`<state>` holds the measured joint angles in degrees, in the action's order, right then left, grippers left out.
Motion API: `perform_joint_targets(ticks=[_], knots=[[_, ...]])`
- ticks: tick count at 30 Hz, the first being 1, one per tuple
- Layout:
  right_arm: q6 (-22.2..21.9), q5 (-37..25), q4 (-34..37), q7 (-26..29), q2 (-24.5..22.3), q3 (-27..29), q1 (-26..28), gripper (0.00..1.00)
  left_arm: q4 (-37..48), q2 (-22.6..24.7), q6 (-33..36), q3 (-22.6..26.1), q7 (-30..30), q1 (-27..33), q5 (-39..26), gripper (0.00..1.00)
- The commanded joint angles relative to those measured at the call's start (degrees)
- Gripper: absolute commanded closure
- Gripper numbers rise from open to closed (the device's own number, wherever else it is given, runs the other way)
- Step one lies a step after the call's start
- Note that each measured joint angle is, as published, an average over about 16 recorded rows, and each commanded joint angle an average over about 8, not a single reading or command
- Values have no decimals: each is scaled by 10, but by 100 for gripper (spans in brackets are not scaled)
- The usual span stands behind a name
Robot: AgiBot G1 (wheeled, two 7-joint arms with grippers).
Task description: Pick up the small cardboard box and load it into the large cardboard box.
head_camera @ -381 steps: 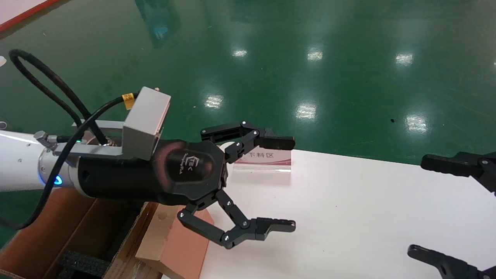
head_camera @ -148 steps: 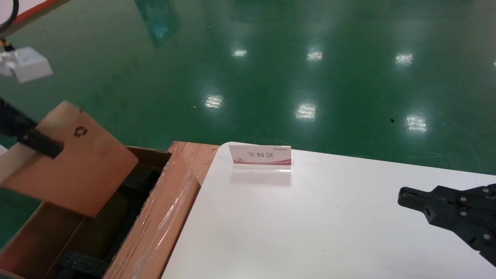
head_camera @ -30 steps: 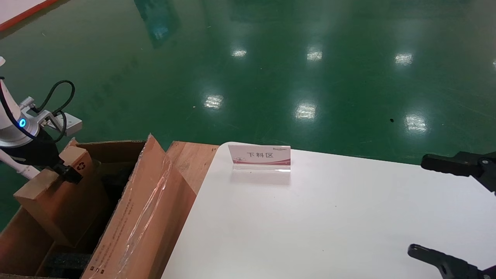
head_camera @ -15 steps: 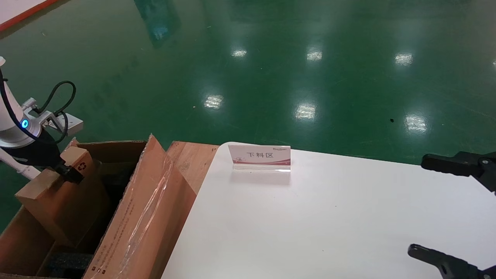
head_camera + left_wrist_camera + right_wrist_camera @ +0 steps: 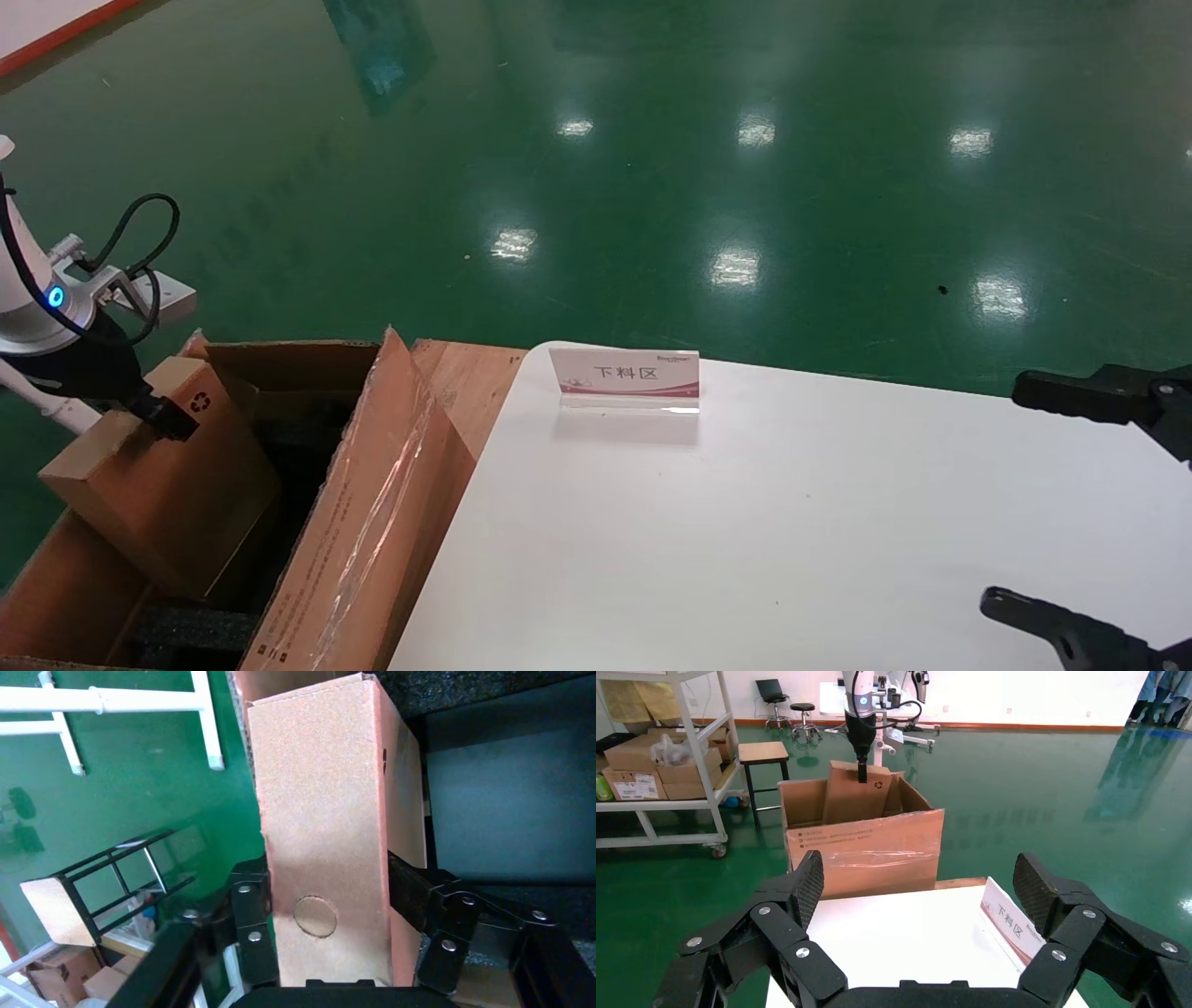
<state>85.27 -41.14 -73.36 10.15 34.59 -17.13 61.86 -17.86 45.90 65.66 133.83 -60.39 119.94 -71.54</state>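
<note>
My left gripper [image 5: 154, 415] is opening around the small cardboard box [image 5: 158, 485], letting go of its top edge near the recycling symbol. The box stands on edge, tilted, its lower part down inside the large cardboard box [image 5: 363, 522] at the table's left end. In the left wrist view the gripper [image 5: 327, 903] straddles the small box [image 5: 323, 811] across its narrow side, above black foam lining [image 5: 492, 804]. The right wrist view shows the large box [image 5: 863, 853] with the small box [image 5: 852, 797] sticking out of it. My right gripper [image 5: 1071, 503] is open and empty over the table's right side.
A white table [image 5: 792, 540] holds an acrylic sign [image 5: 624, 377] near its far edge. A wooden pallet corner [image 5: 466, 373] shows beside the carton. In the right wrist view a stool [image 5: 763, 759] and a shelf rack [image 5: 659, 762] stand behind the carton on the green floor.
The large box's taped flap and wall have shifted right, toward the table. The small box has turned slightly with it. The right gripper has not moved over the last second.
</note>
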Motion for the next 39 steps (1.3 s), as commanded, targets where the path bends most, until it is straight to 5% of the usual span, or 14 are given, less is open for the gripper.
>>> perform_joint_targets(ticks=[1,12,19,28,34,39], knots=[[0,0,0,0,0,0,0,0,0,0,0,0,0,0,0,0],[0,0,0,0,0,0,0,0,-3,2,-1,0,4,2,-1,0],[0,0,0,0,0,0,0,0,-66,-1,-28,-18,55,41,8,0],[0,0,0,0,0,-1,0,0,-299,-103,-118,-77,133,156,42,0],[0,0,1,0,0,-1,0,0,-440,-178,-179,-96,128,202,39,0],[0,0,1,0,0,-1,0,0,-483,-198,-200,-101,117,213,30,0]])
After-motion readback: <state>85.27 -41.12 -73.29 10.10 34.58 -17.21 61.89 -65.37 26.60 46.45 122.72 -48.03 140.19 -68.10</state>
